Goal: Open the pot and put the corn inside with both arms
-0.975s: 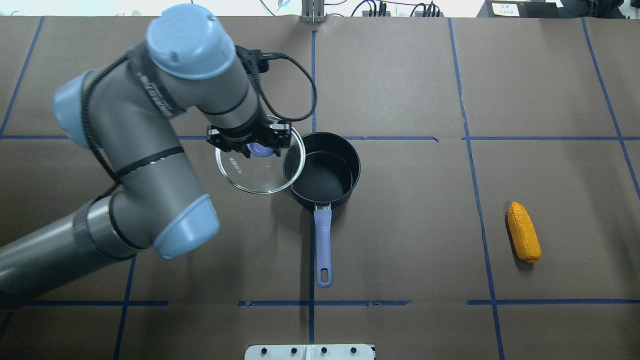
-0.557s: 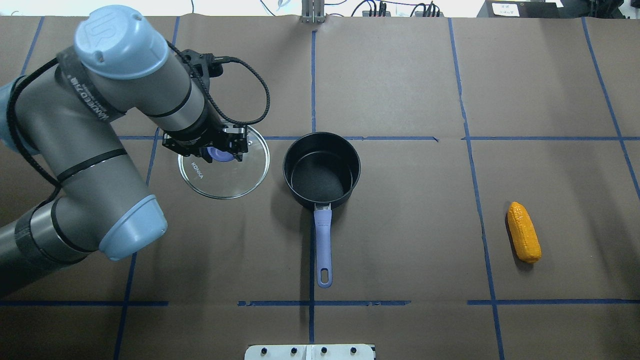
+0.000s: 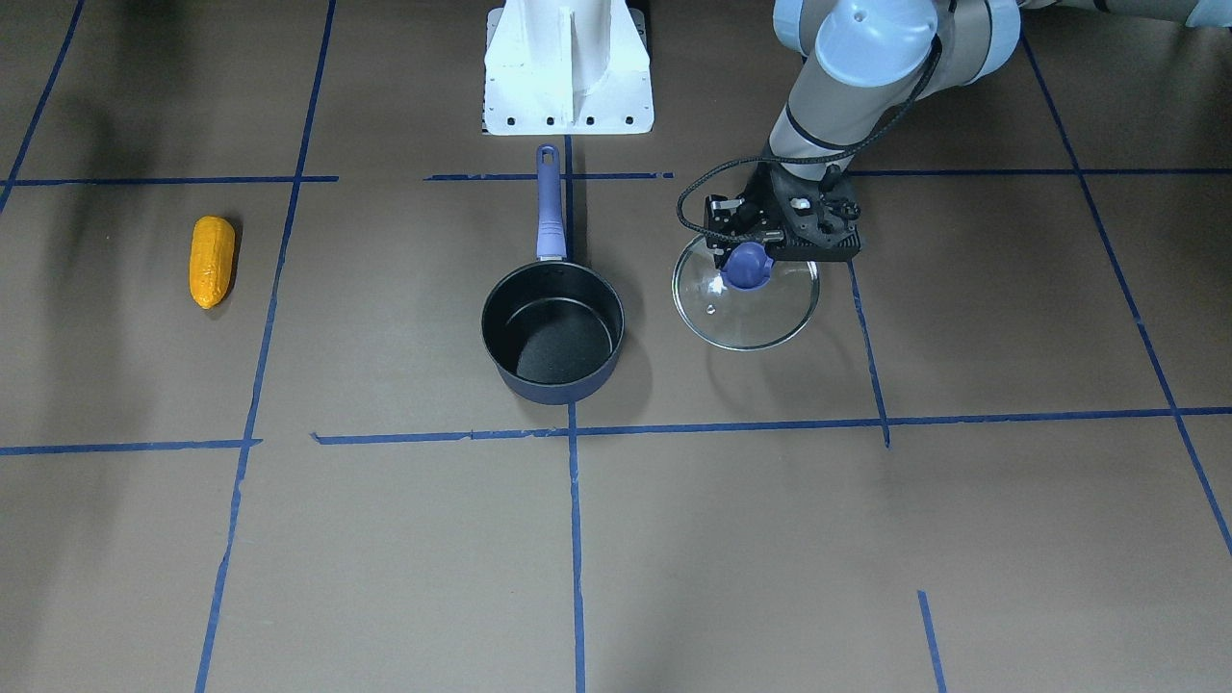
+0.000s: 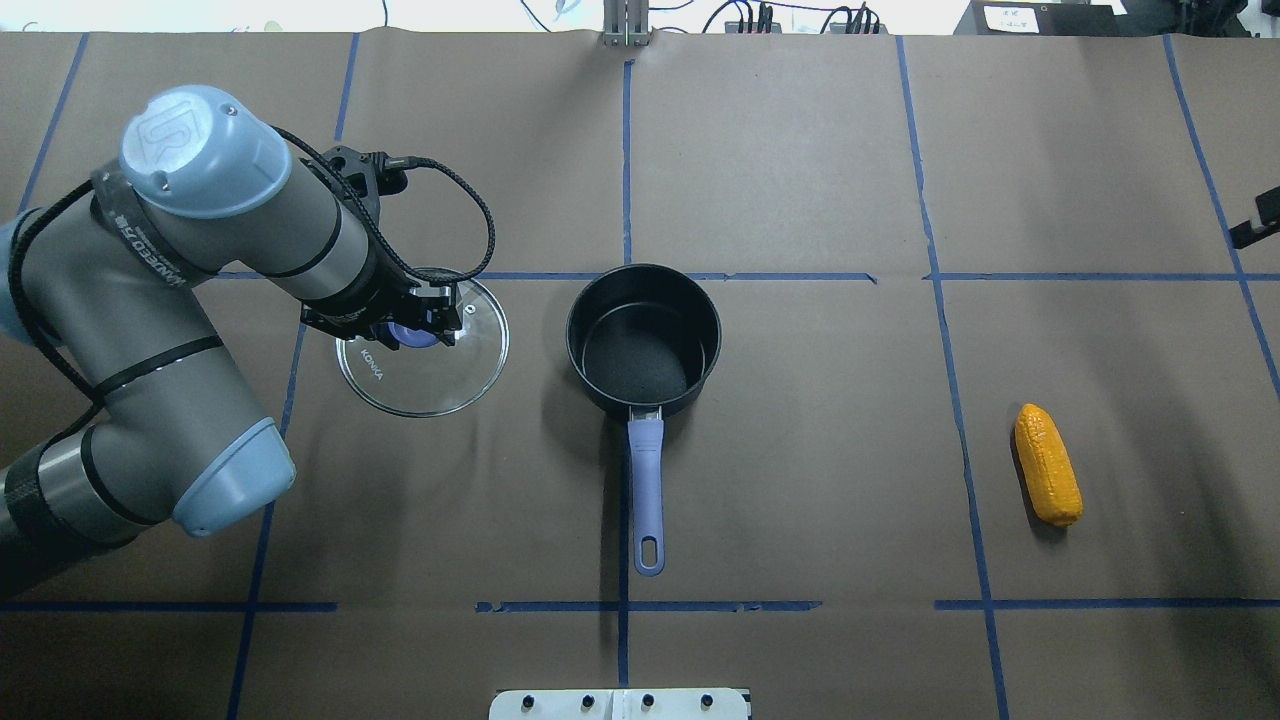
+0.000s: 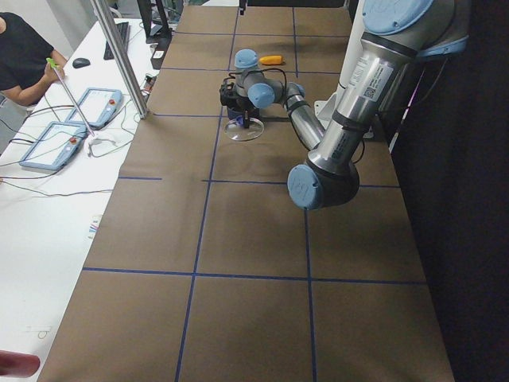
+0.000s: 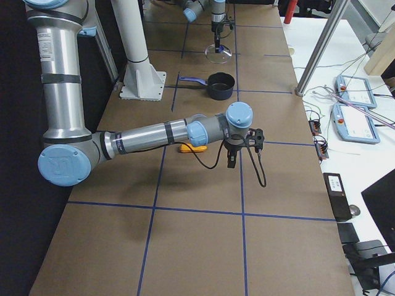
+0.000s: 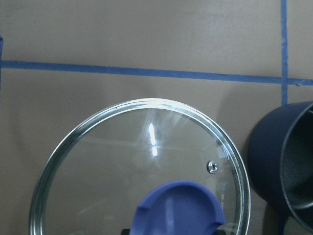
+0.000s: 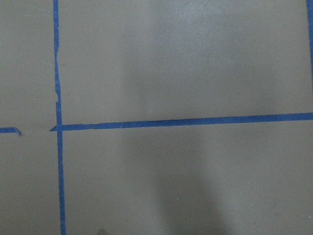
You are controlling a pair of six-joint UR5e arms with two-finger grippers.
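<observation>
Left gripper [image 4: 412, 330], fingers clamped on the knob [image 7: 178, 208], has swung the lid [image 4: 425, 380] leftward off the pot [image 4: 640, 365]. Lid now sits well clear of it, held well above the table [image 4: 800, 520]. Pot is open and empty, mid-table. Corn [image 4: 1047, 463] lies untouched, far right. Right gripper [image 6: 232, 161] hovers near it; its fingers are apart. Corn pickup likely next.

I see a clear, glossy glass lid [image 4: 430, 378] with a shiny metal rim, the pot [image 4: 636, 366] matt and speckled inside, bumpy corn [image 4: 1047, 465], matt brown paper [image 4: 800, 450].
</observation>
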